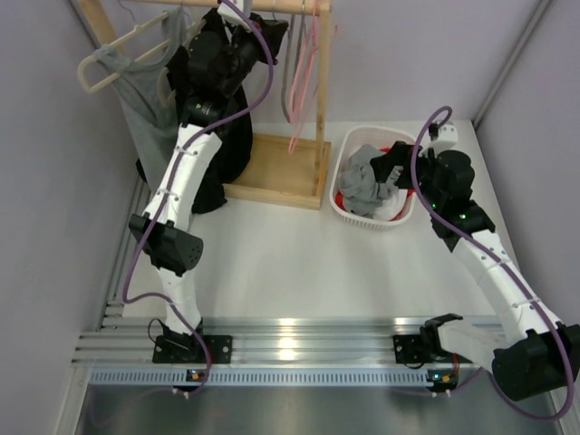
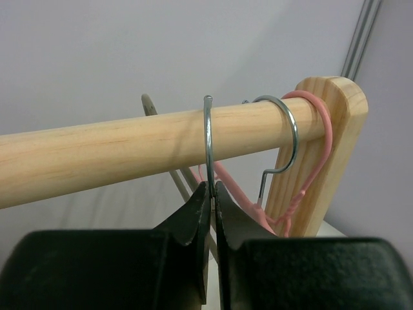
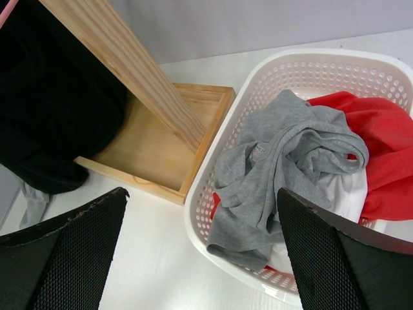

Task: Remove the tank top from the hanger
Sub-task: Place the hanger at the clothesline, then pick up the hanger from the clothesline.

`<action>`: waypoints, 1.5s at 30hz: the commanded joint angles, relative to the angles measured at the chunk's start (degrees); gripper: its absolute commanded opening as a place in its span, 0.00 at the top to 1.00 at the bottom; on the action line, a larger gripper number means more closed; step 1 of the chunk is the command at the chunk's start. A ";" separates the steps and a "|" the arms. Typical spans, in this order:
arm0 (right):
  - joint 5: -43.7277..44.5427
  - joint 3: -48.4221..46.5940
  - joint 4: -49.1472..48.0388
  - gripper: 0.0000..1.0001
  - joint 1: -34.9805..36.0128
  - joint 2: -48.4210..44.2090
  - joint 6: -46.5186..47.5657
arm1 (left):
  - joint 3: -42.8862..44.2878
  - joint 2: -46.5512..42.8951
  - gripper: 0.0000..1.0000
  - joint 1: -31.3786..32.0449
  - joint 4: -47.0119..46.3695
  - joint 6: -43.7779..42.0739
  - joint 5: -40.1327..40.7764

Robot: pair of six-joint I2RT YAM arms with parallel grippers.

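The only marking in any view is a small label on the grey garment in the right wrist view, too small to read. In the overhead view the grey tank top hangs on a cream hanger at the upper left of the frame, left of the left arm and beside a black garment. The left gripper is raised to the wooden rod. Only the left wrist view shows its grip: the jaws are closed on a metal hook looped over the rod. Which hanger this hook belongs to cannot be told. To the right along the rod are a second hook and a pink hanger against the end post. The right gripper is spread wide and holds nothing. It hangs above the white basket, which holds the grey garment, red cloth and white cloth. The right wrist view and the overhead view show the inside of the wooden base, just left of the basket.
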State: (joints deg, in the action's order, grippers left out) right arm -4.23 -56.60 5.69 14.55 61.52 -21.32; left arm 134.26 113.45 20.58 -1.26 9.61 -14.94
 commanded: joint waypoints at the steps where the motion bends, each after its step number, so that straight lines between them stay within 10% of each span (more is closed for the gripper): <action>1: -0.60 0.00 -2.62 0.03 -0.57 -1.05 -1.09 | 0.92 -1.12 0.88 0.43 -3.49 -0.02 0.52; 8: -2.89 -2.20 -2.62 0.03 -0.57 0.53 -2.05 | -6.19 -9.38 0.56 0.34 -3.40 -3.71 3.42; 15: -6.67 -2.99 -2.62 0.03 -0.66 1.33 -3.03 | -18.14 -21.93 0.02 -1.41 -3.23 -6.18 5.53; 22: -5.17 -2.02 -2.53 0.03 -0.66 -1.31 -0.92 | -27.56 -30.74 0.02 -9.67 -2.88 1.80 6.84; 31: -5.53 -2.73 -1.83 0.03 -0.66 -0.78 -0.48 | -11.06 -17.84 0.02 -19.69 6.88 5.77 -0.44; 45: -10.36 -2.64 -1.83 0.04 -0.57 2.29 -1.88 | -5.58 -9.12 0.02 -20.14 6.71 -9.08 5.79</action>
State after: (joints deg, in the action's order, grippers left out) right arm -12.29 -56.71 5.65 14.55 62.96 -22.70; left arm 125.49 105.51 0.69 7.70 4.64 -12.16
